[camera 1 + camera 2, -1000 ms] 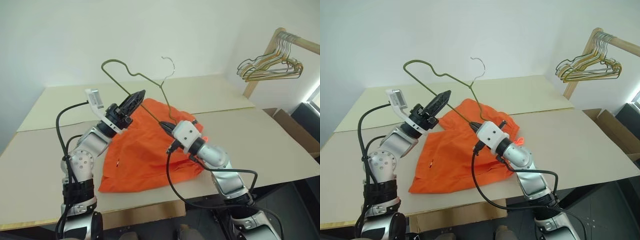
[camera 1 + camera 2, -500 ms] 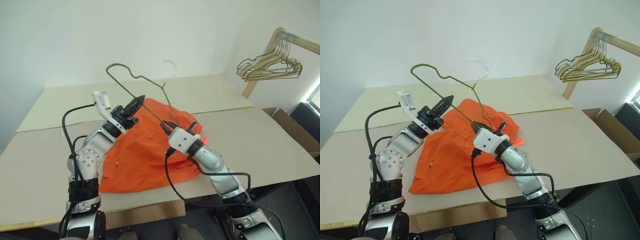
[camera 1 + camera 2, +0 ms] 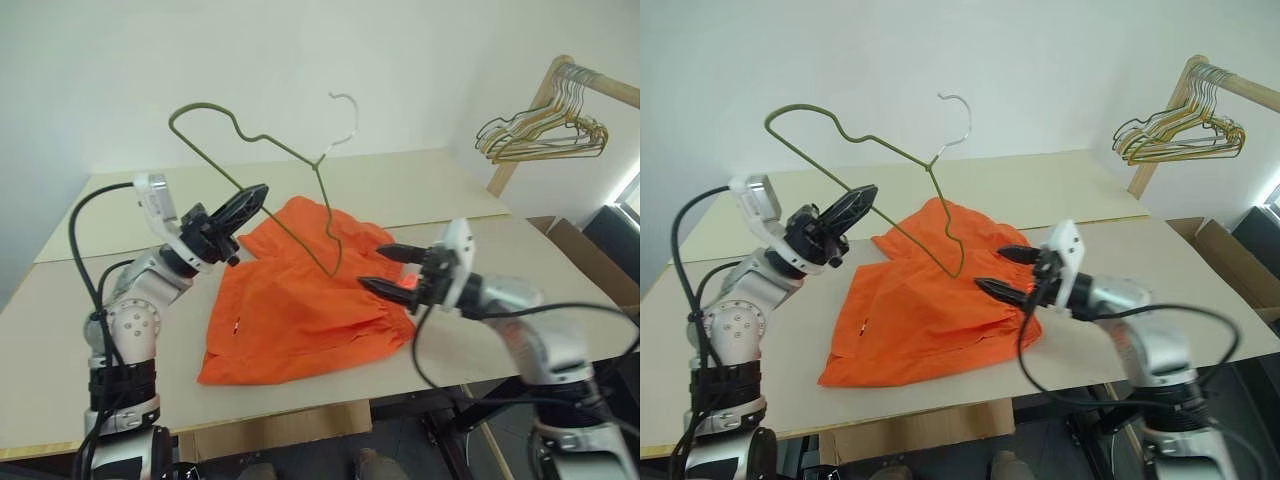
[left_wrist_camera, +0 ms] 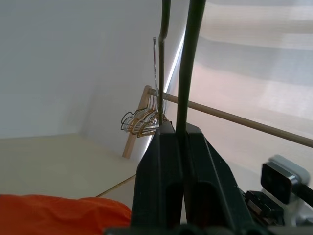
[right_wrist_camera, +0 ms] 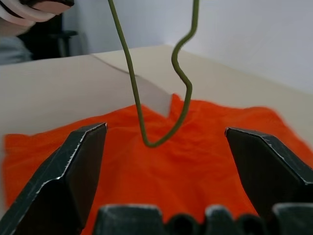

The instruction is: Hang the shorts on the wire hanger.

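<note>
Left pincer (image 4: 177,128) clamping wire hanger (image 4: 187,63)

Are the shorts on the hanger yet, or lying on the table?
Lying crumpled on the table: the shorts sit below the wire hanger.

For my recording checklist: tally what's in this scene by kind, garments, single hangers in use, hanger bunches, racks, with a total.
Garments: 1, the orange shorts lying on the table.
Single hangers: 1, the wire hanger, held up by the left gripper.
Hanger bunches: 1, the cluster of gold and dark hangers; individual count unclear.
Racks: 1, the wooden rack.
Total: 4.
</note>
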Tool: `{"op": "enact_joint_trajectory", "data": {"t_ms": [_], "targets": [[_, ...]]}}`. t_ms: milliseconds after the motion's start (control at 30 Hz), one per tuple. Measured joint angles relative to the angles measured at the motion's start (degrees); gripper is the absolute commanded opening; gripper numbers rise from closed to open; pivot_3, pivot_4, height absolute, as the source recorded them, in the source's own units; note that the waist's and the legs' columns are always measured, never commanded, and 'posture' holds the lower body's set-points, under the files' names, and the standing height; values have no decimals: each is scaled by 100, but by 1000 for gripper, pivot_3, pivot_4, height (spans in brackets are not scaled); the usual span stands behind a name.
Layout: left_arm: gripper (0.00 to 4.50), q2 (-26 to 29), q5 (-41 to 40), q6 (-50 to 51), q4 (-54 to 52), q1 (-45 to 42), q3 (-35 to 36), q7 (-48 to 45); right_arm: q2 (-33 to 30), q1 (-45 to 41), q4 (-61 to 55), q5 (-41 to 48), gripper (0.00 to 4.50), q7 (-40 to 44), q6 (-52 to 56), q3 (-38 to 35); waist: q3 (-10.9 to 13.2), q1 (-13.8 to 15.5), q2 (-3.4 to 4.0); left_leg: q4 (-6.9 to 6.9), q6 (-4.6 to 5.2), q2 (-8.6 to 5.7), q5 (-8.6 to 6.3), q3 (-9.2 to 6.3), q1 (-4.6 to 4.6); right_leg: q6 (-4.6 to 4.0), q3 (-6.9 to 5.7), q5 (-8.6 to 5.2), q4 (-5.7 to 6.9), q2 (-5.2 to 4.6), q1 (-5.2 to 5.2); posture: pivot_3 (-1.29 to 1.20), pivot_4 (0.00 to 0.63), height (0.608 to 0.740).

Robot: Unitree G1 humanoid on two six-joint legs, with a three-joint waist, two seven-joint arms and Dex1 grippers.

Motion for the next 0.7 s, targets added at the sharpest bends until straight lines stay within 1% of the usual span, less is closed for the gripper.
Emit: {"op": "enact_joint_trajectory", "data": {"t_ms": [33,100,167,233,300,367,433,500,700], "targets": [[0,49,-90,7,-37,-1,15,-158,-196,-122,149,127,4466,291,209,-12,0,-5,0,-1,1,1,0,3,2,0,0,-1,-2,1,0,-3,0,740],[0,207,-477,58,-125,-47,93,-711,-655,-704,932,262,4466,1281,723,182,0,-41,0,1,1,11,0,10,5,-1,6,-1,-3,16,-1,-3,0,740],[0,288,-687,88,-212,-104,179,-944,-726,-983,1318,266,4466,1704,909,279,0,-41,0,0,1,20,0,9,9,3,6,-8,-3,27,1,-3,0,740],[0,324,-849,130,-219,-237,211,-1103,-696,-1274,1691,235,4466,2133,1033,523,0,-33,0,0,1,22,0,6,5,25,5,-21,-1,31,-2,-8,0,740],[0,366,-986,156,-219,-321,211,-1217,-535,-1552,1945,93,4466,2481,952,762,0,-33,0,1,1,22,0,7,3,25,6,-20,0,31,-6,-7,0,740],[0,384,-988,158,-220,-363,195,-1242,-363,-1672,1985,-63,4466,2596,775,880,0,-24,0,1,1,21,0,6,-1,21,7,-17,-1,29,-7,-3,0,740],[0,385,-986,156,-219,-362,190,-1233,-147,-1760,2003,-209,4466,2580,670,969,0,-13,0,1,0,20,0,6,-7,-4,6,-2,-1,26,-12,0,0,740],[0,384,-982,152,-220,-362,152,-1227,46,-1844,2015,-268,4466,2536,659,997,0,-2,0,2,0,18,0,6,-11,-4,6,-2,0,22,-16,5,0,740],[0,332,-849,91,-238,-329,23,-1174,303,-1871,1873,-278,4466,2389,730,994,0,68,0,2,0,17,0,7,-9,-5,4,-1,2,20,-16,8,0,740]]}}
